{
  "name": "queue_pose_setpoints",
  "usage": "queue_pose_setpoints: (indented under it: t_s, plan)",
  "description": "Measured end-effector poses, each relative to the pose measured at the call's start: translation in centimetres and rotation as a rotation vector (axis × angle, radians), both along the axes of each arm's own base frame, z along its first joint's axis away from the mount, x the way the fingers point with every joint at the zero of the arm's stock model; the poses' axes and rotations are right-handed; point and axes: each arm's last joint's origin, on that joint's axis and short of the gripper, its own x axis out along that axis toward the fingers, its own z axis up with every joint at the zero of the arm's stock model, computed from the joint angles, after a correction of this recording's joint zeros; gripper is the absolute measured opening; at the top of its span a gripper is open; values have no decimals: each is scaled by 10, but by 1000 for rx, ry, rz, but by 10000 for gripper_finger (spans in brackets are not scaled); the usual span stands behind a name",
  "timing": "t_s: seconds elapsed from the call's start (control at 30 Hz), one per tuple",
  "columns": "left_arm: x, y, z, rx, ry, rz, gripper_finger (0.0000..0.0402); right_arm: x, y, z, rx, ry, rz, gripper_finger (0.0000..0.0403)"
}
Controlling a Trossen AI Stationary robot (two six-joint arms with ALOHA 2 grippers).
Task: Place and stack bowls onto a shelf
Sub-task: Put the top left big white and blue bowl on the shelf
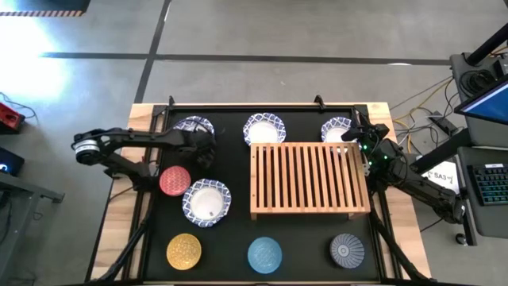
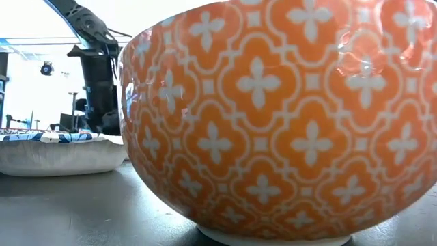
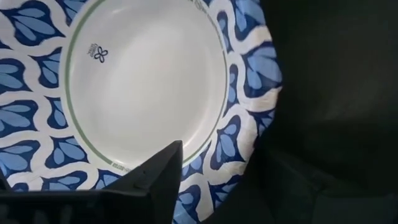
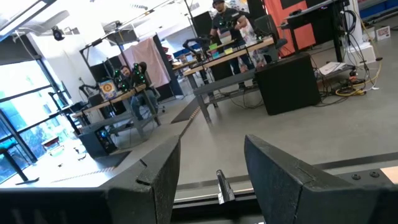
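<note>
Four white bowls with blue rims sit on the black mat: far left point(image 1: 193, 127), far middle point(image 1: 263, 128), far right point(image 1: 336, 129) and one near the red bowl point(image 1: 206, 202). The red bowl point(image 1: 175, 180), yellow bowl point(image 1: 183, 251), light blue bowl point(image 1: 264, 254) and dark grey bowl point(image 1: 347, 249) stand on their bases. The wooden shelf point(image 1: 309, 179) stands right of centre. My left gripper point(image 1: 205, 148) is open over the far left bowl's rim point(image 3: 233, 146), one finger point(image 3: 163, 171) above its inside. My right gripper point(image 1: 362, 143) is open and empty point(image 4: 211, 162) by the shelf's far right corner. My left gripper comes from above at the far left white bowl's near-right rim point(image 3: 231, 134), one finger over the inside and the other outside it over the mat. I cannot tell whether either finger touches the bowl, which rests flat on the mat.
The shelf's slatted top point(image 1: 309, 167) holds nothing. In the low view the red bowl point(image 2: 287, 116) fills most of the picture, with a white bowl point(image 2: 54, 147) and an arm point(image 2: 95, 75) behind it. Bare mat lies between the near row of bowls and the shelf.
</note>
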Motion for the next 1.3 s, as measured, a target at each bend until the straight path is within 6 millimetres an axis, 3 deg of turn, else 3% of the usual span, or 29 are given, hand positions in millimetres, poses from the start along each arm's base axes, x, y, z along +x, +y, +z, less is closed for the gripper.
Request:
queue_pose_setpoints:
  t_s: [0.13, 0.4, 0.8, 1.3]
  plan:
    - [1, 0, -5, -9, 35, -26, 134, 0, 0, 0, 0, -1, 0, 169]
    - [2, 1, -10, -27, 72, -55, 9, 0, 0, 0, 0, 0, 0, 169]
    - [3, 2, -3, -30, 72, -140, 2, 0, 0, 0, 0, 0, 0, 169]
    - [37, 14, 59, 42, -36, -220, 0, 0, 0, 0, 0, 0, 0, 169]
